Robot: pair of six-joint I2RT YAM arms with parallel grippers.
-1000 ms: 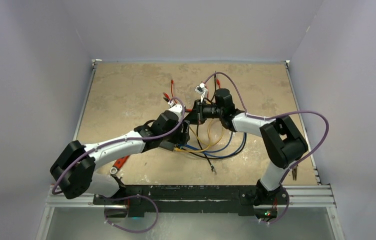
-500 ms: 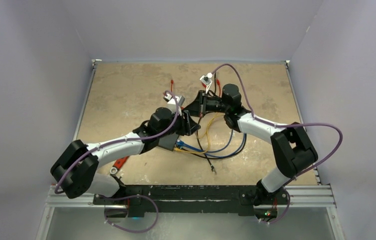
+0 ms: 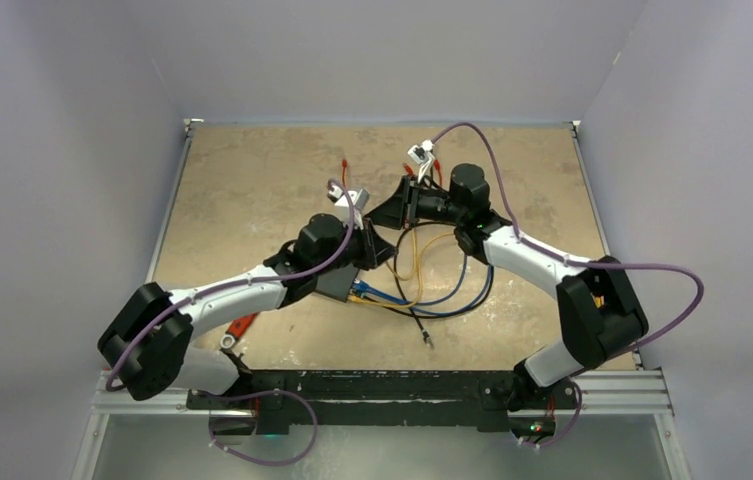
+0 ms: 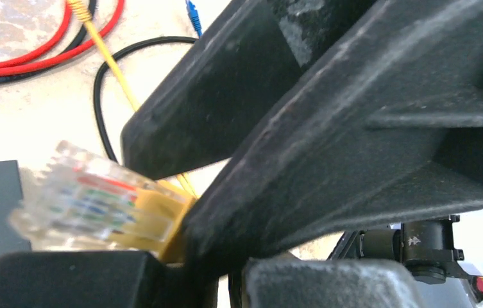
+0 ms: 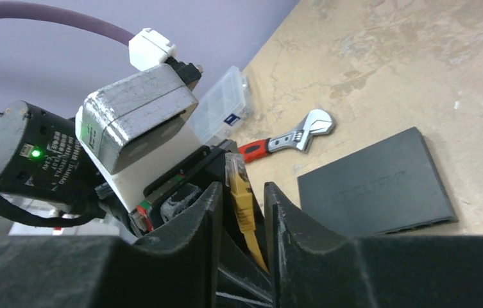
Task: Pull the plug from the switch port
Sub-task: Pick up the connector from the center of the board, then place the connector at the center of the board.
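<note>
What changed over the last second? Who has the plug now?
Left hand closed on the yellow plug after drawing back slightly. Right hand opened off it, and its elbow swung outward to the right. Switch and wrench did not move.

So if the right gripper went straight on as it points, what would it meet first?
Probably the yellow cable plug with a clear tip, between the right gripper's open fingers; just beyond, the left gripper shut on it. Depth is unclear.
</note>
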